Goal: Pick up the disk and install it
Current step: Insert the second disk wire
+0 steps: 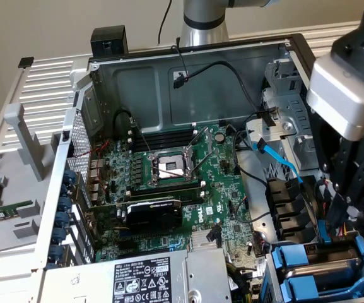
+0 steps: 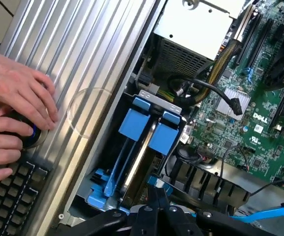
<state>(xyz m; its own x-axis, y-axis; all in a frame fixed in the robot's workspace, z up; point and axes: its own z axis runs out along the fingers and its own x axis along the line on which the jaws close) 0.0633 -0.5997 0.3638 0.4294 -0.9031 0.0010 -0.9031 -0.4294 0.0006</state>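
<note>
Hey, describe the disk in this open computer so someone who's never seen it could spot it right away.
Start at the open grey metal computer case with its green motherboard. In the corner at the exterior view's lower right, beside the grey power-supply box, sits the drive bay. The disk there wears a bright blue plastic carrier frame, unlike its grey and green neighbours.

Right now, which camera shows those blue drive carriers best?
The wrist view: the blue drive carriers sit mid-picture, seen along their length in the bay. The exterior view catches them at its lower right corner, partly cut off.
</note>
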